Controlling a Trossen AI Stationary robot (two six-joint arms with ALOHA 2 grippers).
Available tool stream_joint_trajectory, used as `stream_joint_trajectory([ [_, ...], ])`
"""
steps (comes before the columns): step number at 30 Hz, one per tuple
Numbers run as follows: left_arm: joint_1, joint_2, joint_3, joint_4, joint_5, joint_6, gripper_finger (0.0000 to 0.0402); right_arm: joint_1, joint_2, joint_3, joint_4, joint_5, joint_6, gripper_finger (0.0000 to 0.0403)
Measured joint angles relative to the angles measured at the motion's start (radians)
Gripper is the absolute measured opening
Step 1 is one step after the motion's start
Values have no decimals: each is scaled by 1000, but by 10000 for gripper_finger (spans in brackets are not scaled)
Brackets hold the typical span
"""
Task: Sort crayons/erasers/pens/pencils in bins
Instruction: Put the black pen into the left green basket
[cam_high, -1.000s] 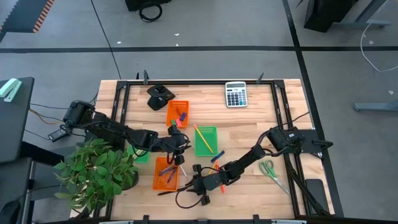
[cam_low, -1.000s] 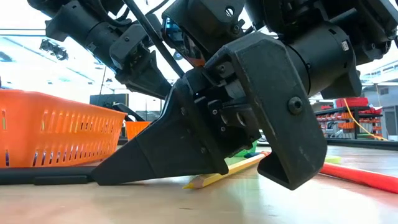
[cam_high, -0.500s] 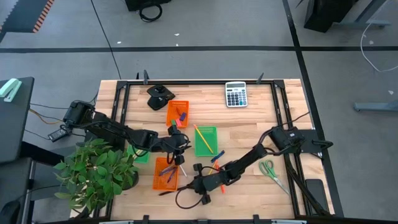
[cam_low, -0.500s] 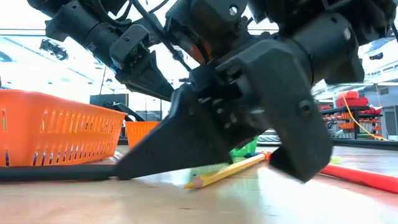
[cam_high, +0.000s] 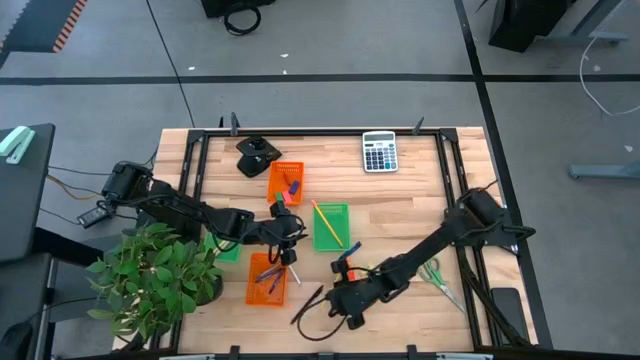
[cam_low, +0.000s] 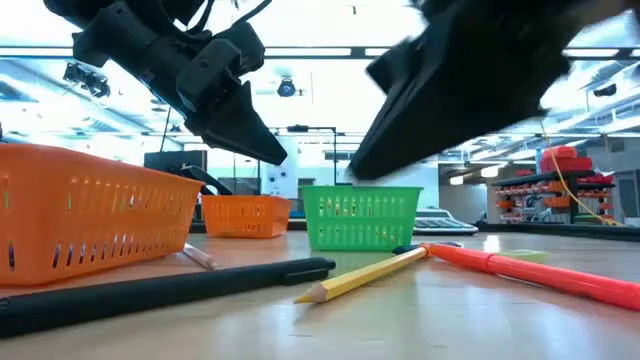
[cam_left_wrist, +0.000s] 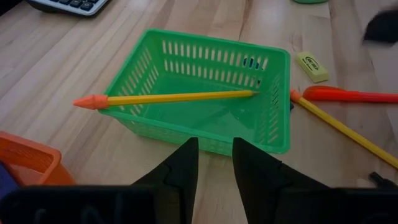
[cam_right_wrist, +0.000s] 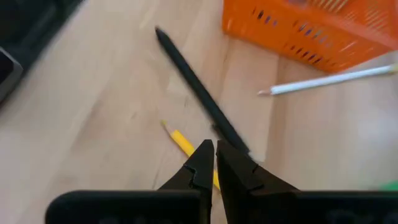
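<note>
My right gripper (cam_high: 336, 297) is shut and empty, raised above the table near its front edge. Just beyond its tips lie a black pen (cam_right_wrist: 198, 93) and a yellow pencil (cam_right_wrist: 181, 142), both flat on the wood. In the low view the pen (cam_low: 180, 289) and pencil (cam_low: 365, 274) lie free. My left gripper (cam_left_wrist: 214, 152) is open and empty, hovering beside a green tray (cam_left_wrist: 205, 93). A yellow pencil (cam_left_wrist: 174, 98) with an orange end rests across that tray's rim.
An orange tray (cam_high: 266, 281) with pens stands by the black pen. A second orange tray (cam_high: 286, 182) with erasers is farther back. A yellow eraser (cam_left_wrist: 311, 65), a red-orange stick (cam_low: 530, 272), a pale pencil (cam_right_wrist: 329, 79), scissors (cam_high: 436, 275), a calculator (cam_high: 379, 151) and a potted plant (cam_high: 150, 275) are around.
My right gripper has lifted off the table and gone toward the right edge. The black pen that lay under its fingers has slid and turned toward the right and now lies free on the wood. The yellow pencil has stayed where it was.
</note>
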Motion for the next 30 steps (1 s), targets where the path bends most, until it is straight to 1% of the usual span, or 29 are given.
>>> stream_joint_trajectory([
  [4, 0, 0, 0, 0, 0, 0, 107, 22, -64, -31, 3, 65, 7, 25],
  [8, 0, 0, 0, 0, 0, 0, 107, 14, -73, -45, 58, 71, -43, 27],
  [12, 0, 0, 0, -1, 0, 1, 107, -15, -25, -46, 183, -22, -118, 50],
  [17, 0, 0, 0, -6, 1, 1, 107, -53, 78, -46, 386, -161, -219, 109],
  [19, 0, 0, 0, -8, 8, 1, 107, -66, 110, -46, 422, -188, -250, 131],
  [22, 0, 0, 0, -16, 11, 0, 107, -87, 149, -46, 479, -199, -284, 156],
  [25, 0, 0, 0, -24, 11, 0, 107, -114, 184, -46, 532, -253, -306, 166],
  [30, -1, 0, 0, -32, 11, 0, 107, -158, 236, -46, 594, -425, -292, 164],
])
